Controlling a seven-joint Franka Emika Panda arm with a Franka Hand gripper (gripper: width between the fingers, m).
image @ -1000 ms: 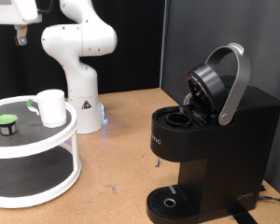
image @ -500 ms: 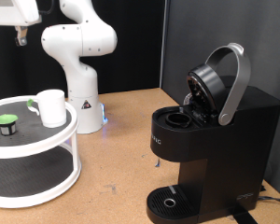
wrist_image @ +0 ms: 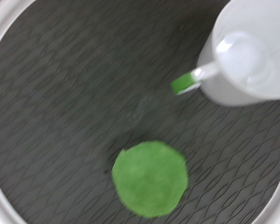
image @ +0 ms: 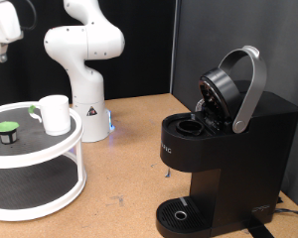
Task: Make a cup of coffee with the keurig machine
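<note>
Exterior view: compared with a moment ago the gripper [image: 1, 52] has slid toward the picture's left edge and a little lower, so only part of the white hand shows in the top left corner; nothing else has shifted. I cannot tell from here whether its fingers are spread or closed, and the wrist view shows no fingers at all. The hand hangs high above the white two-tier round stand [image: 50, 149], holding nothing that I can see. Below it, on the stand's dark top shelf, the cup [image: 56, 114] stands upright, its long axis vertical, near the shelf's right side. On its left is its green-tipped handle, and the pod [image: 6, 131] with its green top sits further left, apart from the cup. In the wrist view the cup [wrist_image: 247, 56] appears from above with its green-ended handle sticking out from its side, and the pod [wrist_image: 149, 177] shows as a green disc on the dark mesh. The keurig machine [image: 228, 149] stands well apart at the picture's right, lid raised, pod chamber open, drip tray bare.
</note>
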